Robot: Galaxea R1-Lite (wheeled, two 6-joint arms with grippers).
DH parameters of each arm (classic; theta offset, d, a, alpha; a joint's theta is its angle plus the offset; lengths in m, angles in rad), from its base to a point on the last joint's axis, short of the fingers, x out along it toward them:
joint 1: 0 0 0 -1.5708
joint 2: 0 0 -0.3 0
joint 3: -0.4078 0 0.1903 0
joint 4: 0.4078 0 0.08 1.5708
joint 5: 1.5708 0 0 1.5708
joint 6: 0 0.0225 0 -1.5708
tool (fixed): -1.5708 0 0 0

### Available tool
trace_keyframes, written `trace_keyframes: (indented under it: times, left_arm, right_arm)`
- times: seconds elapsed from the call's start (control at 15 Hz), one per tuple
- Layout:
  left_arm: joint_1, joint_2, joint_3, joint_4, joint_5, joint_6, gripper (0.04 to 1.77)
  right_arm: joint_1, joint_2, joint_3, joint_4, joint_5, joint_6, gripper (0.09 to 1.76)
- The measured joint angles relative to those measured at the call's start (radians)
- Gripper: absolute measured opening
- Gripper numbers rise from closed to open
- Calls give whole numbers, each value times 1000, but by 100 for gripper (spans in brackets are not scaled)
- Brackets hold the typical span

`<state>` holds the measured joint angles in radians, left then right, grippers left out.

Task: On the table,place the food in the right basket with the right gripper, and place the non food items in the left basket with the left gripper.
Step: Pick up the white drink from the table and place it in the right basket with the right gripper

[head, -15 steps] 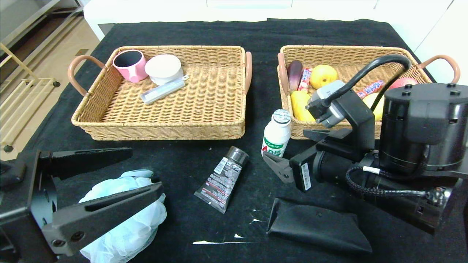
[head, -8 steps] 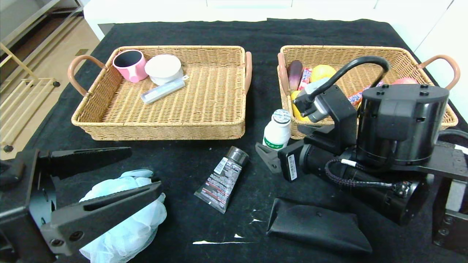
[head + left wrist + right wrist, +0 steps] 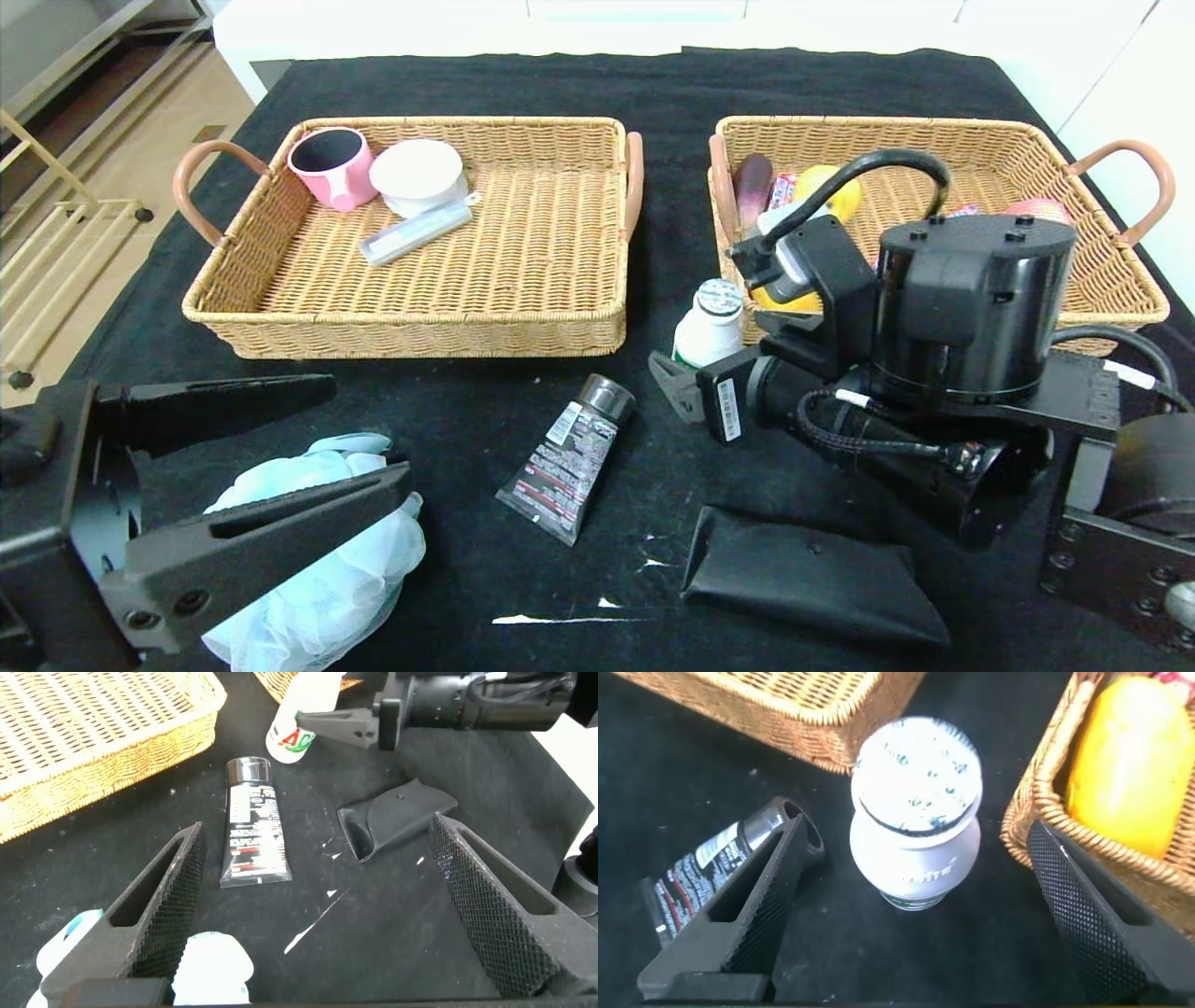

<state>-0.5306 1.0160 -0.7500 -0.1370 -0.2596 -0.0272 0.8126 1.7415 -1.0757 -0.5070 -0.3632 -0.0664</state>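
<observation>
Black-clothed table (image 3: 485, 84) carries two baskets (image 3: 411, 327) (image 3: 1111, 280), bottle (image 3: 708, 329), tube (image 3: 569, 457), pouch (image 3: 812, 579), mesh sponge (image 3: 327, 569)

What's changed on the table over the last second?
The right end effector has slid left toward the white bottle, its open fingers now on either side of it, not yet gripping. The left end effector, both baskets and the tube stayed put.

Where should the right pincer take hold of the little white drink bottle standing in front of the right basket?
Grip the white drink bottle across its round body, below the foil cap. It stands upright, so come in level from the robot's side. The open right pincer already straddles it in the right wrist view. The right basket wall sits just beside one finger, so probably keep the approach straight to avoid catching the wicker.
</observation>
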Motion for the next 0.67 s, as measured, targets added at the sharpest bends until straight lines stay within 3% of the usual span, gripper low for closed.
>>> trace_keyframes:
  times: [0.67]
  left_arm:
    - [0, 1, 1, 0, 0, 1, 172]
  right_arm:
    - [-1, 29, -22, -18, 0, 0, 171]
